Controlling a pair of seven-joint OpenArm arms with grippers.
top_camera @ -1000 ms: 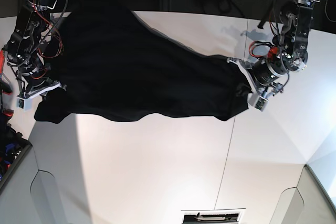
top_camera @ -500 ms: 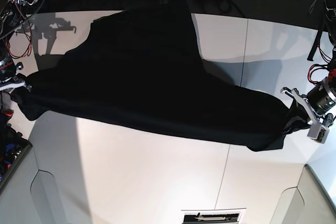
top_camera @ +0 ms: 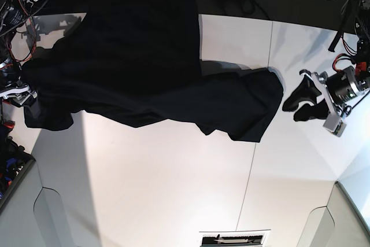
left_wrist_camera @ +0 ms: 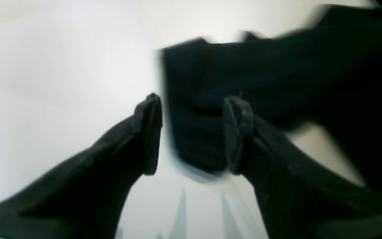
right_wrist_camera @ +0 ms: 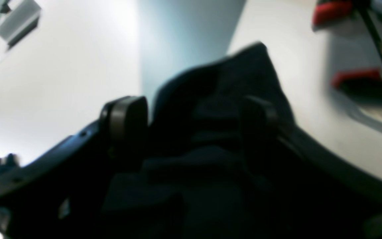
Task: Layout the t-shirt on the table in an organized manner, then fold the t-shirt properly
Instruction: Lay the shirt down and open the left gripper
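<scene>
Having let go since a moment ago, both tools gape: left tool (top_camera: pixel 312 103) clear of the slumped t-shirt (top_camera: pixel 144 79), right tool (right_wrist_camera: pixel 191 119) hovering above it.

— What are you getting on your feed besides the job itself?

— I'm seeing a white slotted panel (top_camera: pixel 234 238) sitting at the bottom edge of the base view. Grey angled panels (top_camera: pixel 49 212) are filling the lower corners. A clutter of red and blue items (top_camera: pixel 8 163) is poking in at the left edge.

— And the right wrist view?

— I'm picking up blurred red shapes (right_wrist_camera: pixel 332 13) at upper right and a pale grey bracket (right_wrist_camera: pixel 18 21) at upper left. I'm not making out what they are.
</scene>
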